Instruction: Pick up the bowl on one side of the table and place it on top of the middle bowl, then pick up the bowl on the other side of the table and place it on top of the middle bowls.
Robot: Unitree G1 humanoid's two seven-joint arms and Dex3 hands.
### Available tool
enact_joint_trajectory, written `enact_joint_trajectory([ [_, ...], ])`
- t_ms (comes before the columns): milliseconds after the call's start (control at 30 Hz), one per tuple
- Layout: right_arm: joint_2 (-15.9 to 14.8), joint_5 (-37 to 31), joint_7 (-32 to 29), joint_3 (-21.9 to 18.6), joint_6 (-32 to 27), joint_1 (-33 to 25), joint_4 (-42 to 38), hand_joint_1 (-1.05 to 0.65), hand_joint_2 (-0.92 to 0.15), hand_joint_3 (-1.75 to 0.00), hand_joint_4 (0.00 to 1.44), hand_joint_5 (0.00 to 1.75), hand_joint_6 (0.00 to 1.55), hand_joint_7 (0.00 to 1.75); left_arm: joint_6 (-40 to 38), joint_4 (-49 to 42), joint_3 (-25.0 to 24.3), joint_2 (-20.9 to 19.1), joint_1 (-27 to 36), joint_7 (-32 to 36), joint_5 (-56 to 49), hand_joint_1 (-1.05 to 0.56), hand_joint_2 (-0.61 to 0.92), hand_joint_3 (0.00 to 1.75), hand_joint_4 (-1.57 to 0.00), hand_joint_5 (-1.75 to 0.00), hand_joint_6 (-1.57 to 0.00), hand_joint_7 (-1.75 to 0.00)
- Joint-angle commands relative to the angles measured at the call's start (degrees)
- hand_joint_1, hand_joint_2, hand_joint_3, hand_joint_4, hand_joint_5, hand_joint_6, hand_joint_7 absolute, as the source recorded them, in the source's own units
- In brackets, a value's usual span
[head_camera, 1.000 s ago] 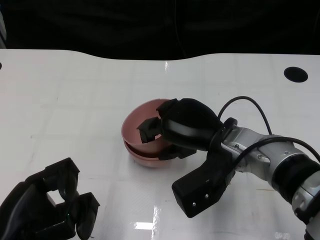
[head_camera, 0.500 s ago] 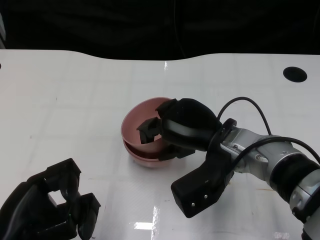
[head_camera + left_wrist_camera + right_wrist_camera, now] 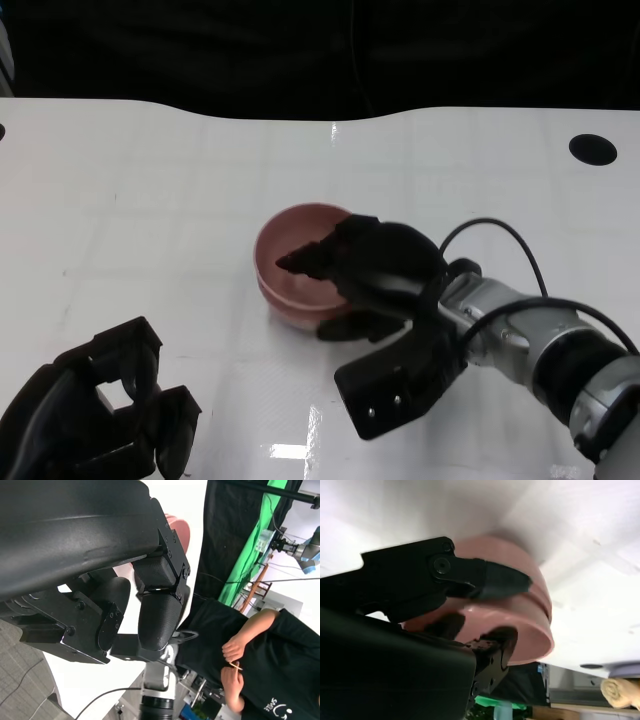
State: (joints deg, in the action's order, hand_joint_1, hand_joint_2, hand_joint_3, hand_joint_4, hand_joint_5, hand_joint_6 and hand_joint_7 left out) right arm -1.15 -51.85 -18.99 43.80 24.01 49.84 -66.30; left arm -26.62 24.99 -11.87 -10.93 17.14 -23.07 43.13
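- The top pink bowl (image 3: 300,262), nested in the stack, is being released by the right hand (image 3: 372,268).
- The left hand (image 3: 95,410) is held empty, fingers apart, above the white desk (image 3: 150,200).

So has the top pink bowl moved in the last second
Yes. The top bowl, held by the right hand, was tilted above the lower bowl; it now sits level and nested in it.

Glossy white table (image 3: 150,200) catching ceiling glare, black round port (image 3: 592,148) at its far corner, black curtain (image 3: 300,50) behind, green backdrop (image 3: 255,535) beyond.
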Motion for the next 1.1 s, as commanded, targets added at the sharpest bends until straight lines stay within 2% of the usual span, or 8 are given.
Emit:
enact_joint_trajectory([
  [33, -0.6, -0.7, -3.9, 0.8, -0.8, -2.1, -1.6, -1.05, -0.92, -0.79, 0.00, 0.00, 0.00, 0.00, 0.2, 0.3, -0.4, -0.6, 0.5, 0.2, -0.2, 0.17, 0.78, 1.58, -1.09, -1.75, -0.90, -1.75],
  [533, -2.1, -1.2, -9.5, 1.2, -1.5, -3.7, -1.2, -1.05, -0.92, -0.82, 0.00, 0.00, 0.00, 0.00, 0.4, 0.3, -0.4, -0.7, 0.5, 0.4, -0.7, 0.17, 0.77, 1.60, -1.09, -1.75, -0.90, -1.75],
  [600, -3.4, -1.3, -10.4, 1.0, -0.7, -3.5, 0.2, -1.05, -0.92, -0.82, 0.00, 0.00, 0.00, 0.00, 0.4, -0.1, -0.5, -0.8, 0.2, 0.2, -0.7, 0.17, 0.77, 1.59, -1.09, -1.75, -0.90, -1.75],
  [733, -4.9, -1.2, -10.0, 0.8, 0.0, -3.1, 2.9, -1.05, -0.92, -0.82, 0.00, 0.00, 0.00, 0.00, 0.2, -0.5, -0.5, -0.8, -0.1, 0.2, -0.6, 0.18, 0.77, 1.59, -1.10, -1.75, -0.90, -1.75],
  [1100, -5.4, -1.5, -9.6, 1.0, 2.1, -1.7, 5.5, -1.05, -0.92, -0.77, 0.00, 0.00, 0.00, 0.00, -0.3, -0.4, -0.1, -0.6, -0.5, 1.2, -0.8, 0.17, 0.81, 1.55, -1.10, -1.75, -0.89, -1.75],
])
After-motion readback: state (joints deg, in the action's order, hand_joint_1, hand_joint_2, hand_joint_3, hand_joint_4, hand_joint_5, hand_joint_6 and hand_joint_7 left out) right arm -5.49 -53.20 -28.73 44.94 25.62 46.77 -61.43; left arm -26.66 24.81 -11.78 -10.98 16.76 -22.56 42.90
